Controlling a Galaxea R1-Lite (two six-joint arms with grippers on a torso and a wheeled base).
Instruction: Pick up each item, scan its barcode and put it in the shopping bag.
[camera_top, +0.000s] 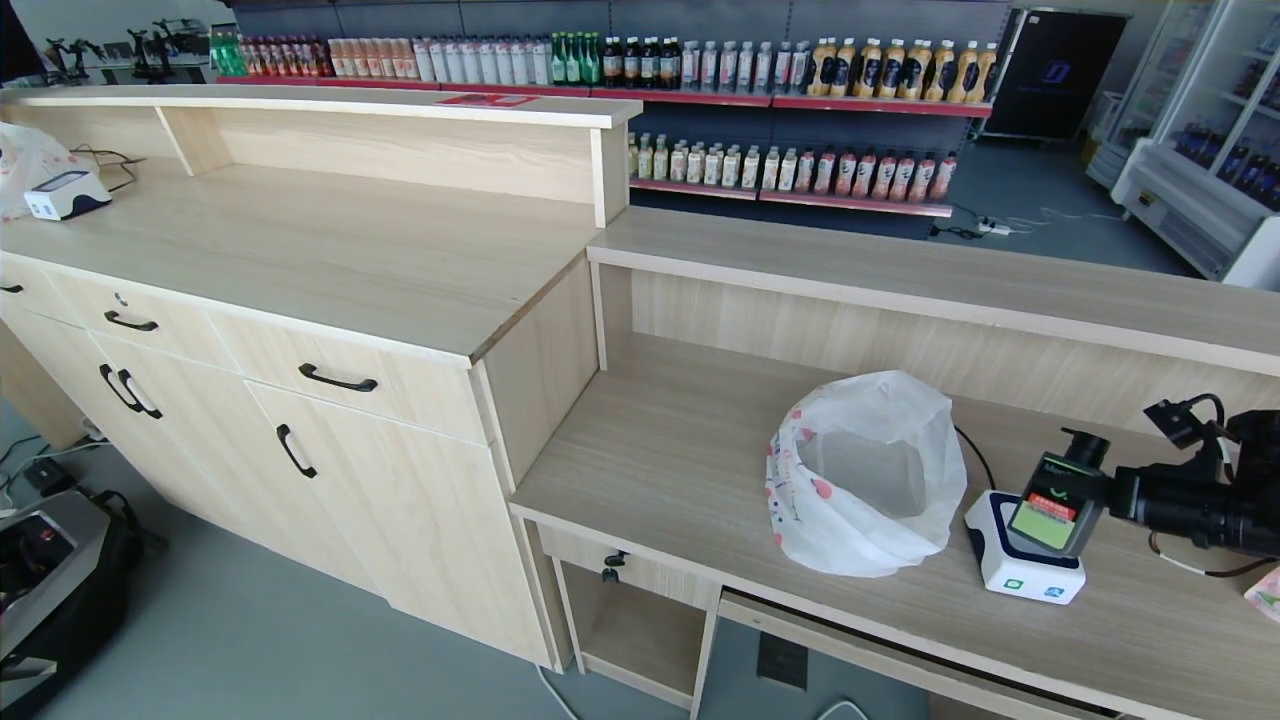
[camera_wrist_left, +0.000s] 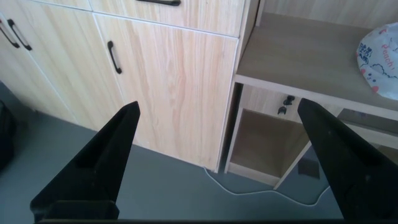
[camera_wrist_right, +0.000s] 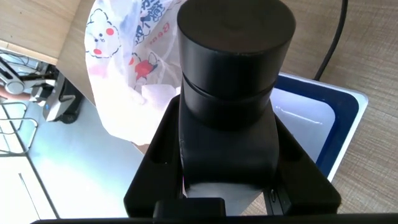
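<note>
Pinching a dark, black-capped bottle (camera_top: 1050, 512) with a green-and-red label between its fingers, the right gripper (camera_top: 1105, 490) is holding it tilted just over the white-and-blue scanner (camera_top: 1020, 568); whether bottle and scanner are touching cannot be told. The scanner is sitting on the lower worktop (camera_top: 680, 450) just beside the white shopping bag (camera_top: 865, 470), which is standing slumped with its mouth open. The left gripper (camera_wrist_left: 217, 106) is hanging with fingers spread wide and nothing between them, over the grey floor (camera_wrist_left: 186, 193) in front of a cabinet door (camera_wrist_left: 168, 81), well apart from the bag.
</note>
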